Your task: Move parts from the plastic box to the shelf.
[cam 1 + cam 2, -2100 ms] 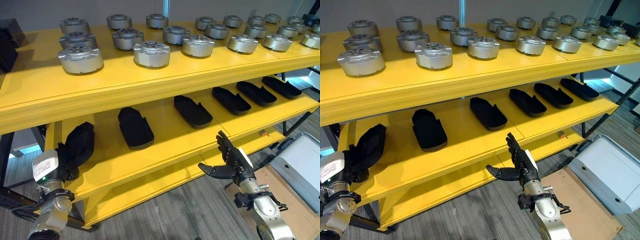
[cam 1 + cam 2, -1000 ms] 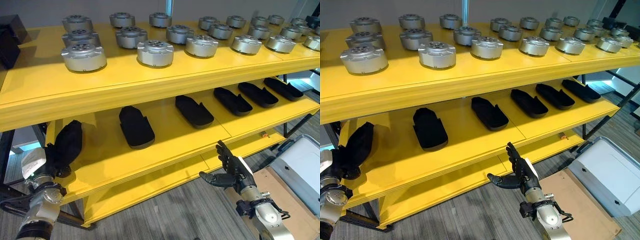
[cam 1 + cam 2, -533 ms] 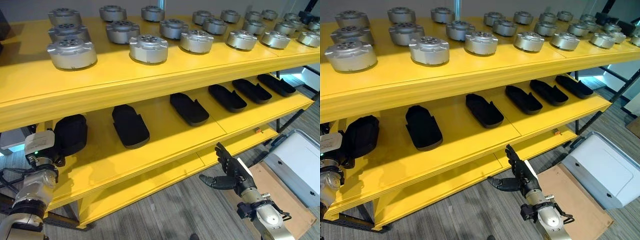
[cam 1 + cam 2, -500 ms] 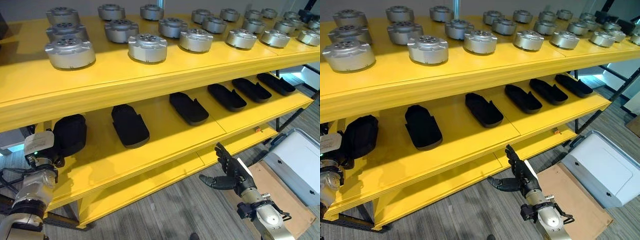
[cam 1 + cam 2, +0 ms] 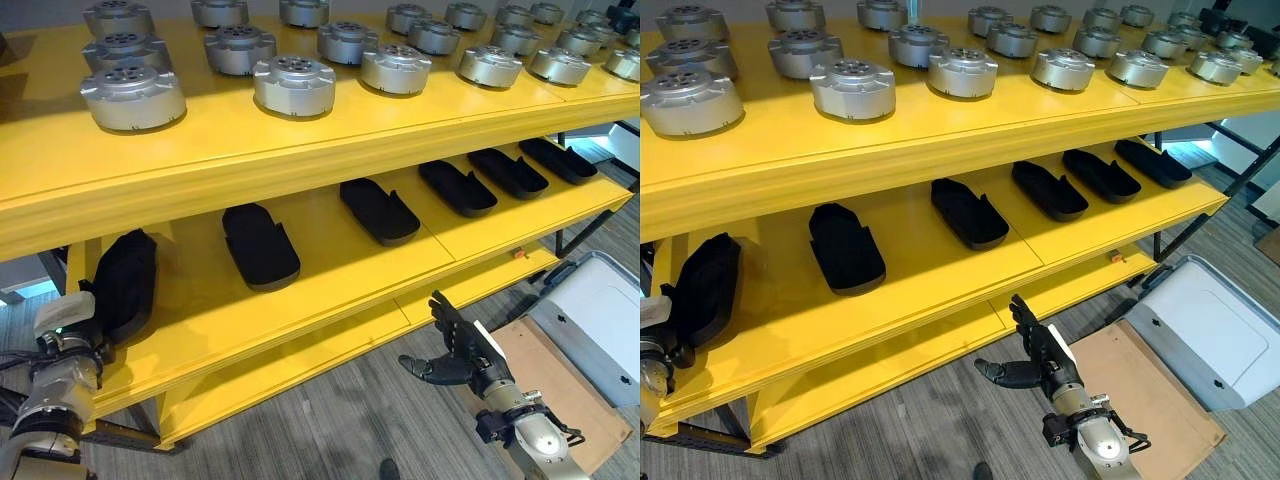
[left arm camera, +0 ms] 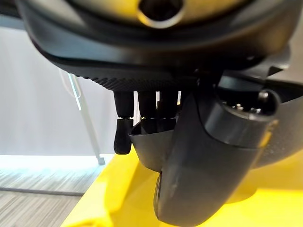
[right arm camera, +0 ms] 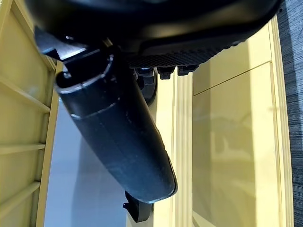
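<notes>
Grey plank floor (image 5: 340, 420) w/ a yellow shelf (image 5: 300, 140) across the view. Top level: rows of round silver metal parts (image 5: 293, 84). Middle level: row of black shoe-shaped parts (image 5: 259, 245), spaced apart, running to the far right. Left hand (image 5: 75, 325) at the shelf's left end, fingers curled round a black part (image 5: 125, 283) that sits tilted on the middle level's left edge, just beside the next black one. Right hand (image 5: 462, 352) low in front of the bottom level, fingers spread wide, thumb out, holding nothing. White-lidded plastic box (image 5: 600, 325) on the floor at right, next to a brown cardboard sheet (image 5: 1140, 385); a black shelf leg (image 5: 580, 225) stands near it.
</notes>
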Motion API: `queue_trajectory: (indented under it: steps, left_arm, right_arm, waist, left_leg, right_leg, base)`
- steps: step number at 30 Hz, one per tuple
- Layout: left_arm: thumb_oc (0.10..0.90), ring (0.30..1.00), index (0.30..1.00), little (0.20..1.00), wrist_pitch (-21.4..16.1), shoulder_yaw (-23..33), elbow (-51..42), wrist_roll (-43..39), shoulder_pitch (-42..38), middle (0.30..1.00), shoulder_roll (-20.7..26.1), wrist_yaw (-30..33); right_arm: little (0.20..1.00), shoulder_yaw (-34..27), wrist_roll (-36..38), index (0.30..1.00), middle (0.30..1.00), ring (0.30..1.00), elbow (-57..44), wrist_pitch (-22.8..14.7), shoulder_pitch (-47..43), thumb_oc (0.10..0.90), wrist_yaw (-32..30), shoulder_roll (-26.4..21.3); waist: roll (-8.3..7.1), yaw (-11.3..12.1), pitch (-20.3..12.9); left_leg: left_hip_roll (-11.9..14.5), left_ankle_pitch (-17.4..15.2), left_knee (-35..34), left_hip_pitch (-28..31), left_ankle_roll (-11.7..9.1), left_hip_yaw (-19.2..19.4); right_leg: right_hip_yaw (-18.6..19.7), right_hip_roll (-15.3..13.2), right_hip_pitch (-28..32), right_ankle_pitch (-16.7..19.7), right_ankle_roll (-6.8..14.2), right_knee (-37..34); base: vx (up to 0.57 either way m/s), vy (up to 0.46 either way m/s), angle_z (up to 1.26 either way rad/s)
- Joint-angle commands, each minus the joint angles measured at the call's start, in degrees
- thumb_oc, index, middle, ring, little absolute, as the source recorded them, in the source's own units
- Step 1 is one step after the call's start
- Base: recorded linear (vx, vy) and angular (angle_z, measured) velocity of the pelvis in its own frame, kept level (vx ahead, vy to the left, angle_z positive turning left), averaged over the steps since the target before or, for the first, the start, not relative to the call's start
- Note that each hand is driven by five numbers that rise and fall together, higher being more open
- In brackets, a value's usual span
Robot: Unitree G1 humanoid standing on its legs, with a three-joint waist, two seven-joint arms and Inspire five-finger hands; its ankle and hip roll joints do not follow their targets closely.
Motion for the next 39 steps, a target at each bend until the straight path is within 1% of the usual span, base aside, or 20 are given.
queue_trajectory:
  steps: [1, 2, 3, 6, 12, 22, 24, 29, 39]
  left_arm:
    - [0.563, 0.528, 0.528, 0.528, 0.1, 3.1, 3.3, -2.0, -7.1, 0.528, 7.0, 1.3]
    - [0.794, 0.852, 0.852, 0.852, -0.1, 2.8, 3.5, -2.3, -7.1, 0.852, 6.8, 0.5]
    - [0.900, 1.000, 1.000, 1.000, -0.4, 2.9, 4.1, -3.5, -7.1, 1.000, 6.4, 0.3]
    - [0.900, 1.000, 1.000, 1.000, -0.9, 1.4, 4.3, -3.5, -7.8, 1.000, 5.6, 0.5]
    - [0.900, 1.000, 1.000, 1.000, -1.3, 0.4, 4.0, -3.5, -8.6, 1.000, 5.1, 0.6]
    - [0.900, 1.000, 1.000, 1.000, -1.6, -2.3, -7.3, -0.9, -11.5, 1.000, 6.3, 1.4]
    - [0.900, 1.000, 1.000, 1.000, -1.6, -2.3, -10.1, -0.3, -11.8, 1.000, 6.4, 1.6]
    - [0.900, 1.000, 1.000, 1.000, -1.6, -1.3, -13.8, 0.9, -10.6, 1.000, 6.6, 1.5]
    - [0.900, 1.000, 1.000, 1.000, -1.2, -0.8, -15.4, 1.7, -10.4, 1.000, 5.4, 1.0]
  right_arm:
    - [1.000, -3.8, 1.5, 1.000, 1.000, 1.000, -6.8, -5.4, -3.8, 0.900, -0.2, -3.0]
    - [1.000, -3.8, 1.6, 1.000, 1.000, 1.000, -6.8, -5.3, -3.7, 0.900, -0.2, -2.9]
    - [1.000, -3.7, 1.8, 1.000, 1.000, 1.000, -6.5, -5.4, -3.7, 0.900, -0.3, -2.7]
    - [1.000, -3.4, 1.9, 1.000, 1.000, 1.000, -6.1, -5.6, -3.9, 0.900, -0.6, -2.7]
    - [1.000, -3.6, 1.7, 1.000, 1.000, 1.000, -6.2, -5.8, -3.6, 0.900, -0.8, -2.7]
    - [1.000, -4.3, 1.3, 1.000, 1.000, 1.000, -5.5, -5.5, -3.4, 0.900, -1.3, -2.4]
    - [1.000, -4.8, 1.3, 1.000, 1.000, 1.000, -5.5, -5.4, -3.2, 0.900, -1.4, -2.3]
    - [1.000, -5.2, 1.1, 1.000, 1.000, 1.000, -5.4, -5.0, -3.1, 0.900, -1.2, -2.0]
    - [1.000, -6.0, 0.8, 1.000, 1.000, 1.000, -5.6, -4.5, -2.6, 0.900, -1.1, -2.0]
  waist:
    - [1.16, -0.3, -1.6]
    - [1.16, -0.3, -1.6]
    - [1.18, -0.4, -1.6]
    - [1.27, -0.5, -1.6]
    - [1.47, -0.8, -1.6]
    - [1.80, -0.9, -1.4]
    - [1.82, -0.9, -1.4]
    - [1.74, -0.8, -1.4]
    - [1.80, -0.9, -1.4]
  left_leg:
    - [1.3, -2.9, -0.4, 3.9, 1.7, 2.4]
    - [1.3, -2.9, -0.4, 3.9, 1.7, 2.4]
    - [1.3, -2.9, -0.4, 4.0, 1.6, 2.5]
    - [1.3, -2.9, -0.4, 4.0, 1.6, 2.5]
    - [1.4, -3.0, -0.4, 4.1, 1.6, 2.6]
    - [1.3, -3.1, -0.4, 4.1, 1.6, 2.4]
    - [1.3, -3.1, -0.4, 4.1, 1.6, 2.3]
    - [1.3, -3.1, -0.4, 4.1, 1.7, 2.3]
    - [1.3, -3.2, -0.4, 3.9, 1.8, 2.2]
  right_leg:
    - [1.1, -1.9, 2.5, -2.7, 1.4, 1.2]
    - [1.1, -1.9, 2.6, -2.6, 1.4, 1.2]
    - [1.0, -1.9, 2.7, -2.6, 1.4, 1.1]
    - [1.0, -1.9, 2.8, -2.6, 1.3, 1.1]
    - [1.0, -1.9, 2.8, -2.6, 1.3, 1.1]
    - [0.7, -1.9, 3.0, -2.7, 1.3, 1.0]
    - [0.7, -1.9, 3.0, -2.7, 1.3, 1.0]
    - [0.7, -1.8, 3.1, -2.7, 1.2, 0.9]
    - [0.8, -1.8, 3.0, -2.7, 1.1, 0.7]
  base:
    - [0.00, 0.000, 0.00]
    - [0.00, 0.000, 0.00]
    - [0.00, 0.000, 0.00]
    - [0.00, 0.000, 0.00]
    - [0.00, 0.000, 0.00]
    - [0.00, 0.000, 0.00]
    - [0.00, 0.000, 0.00]
    - [0.00, 0.000, 0.00]
    - [0.00, 0.000, 0.00]
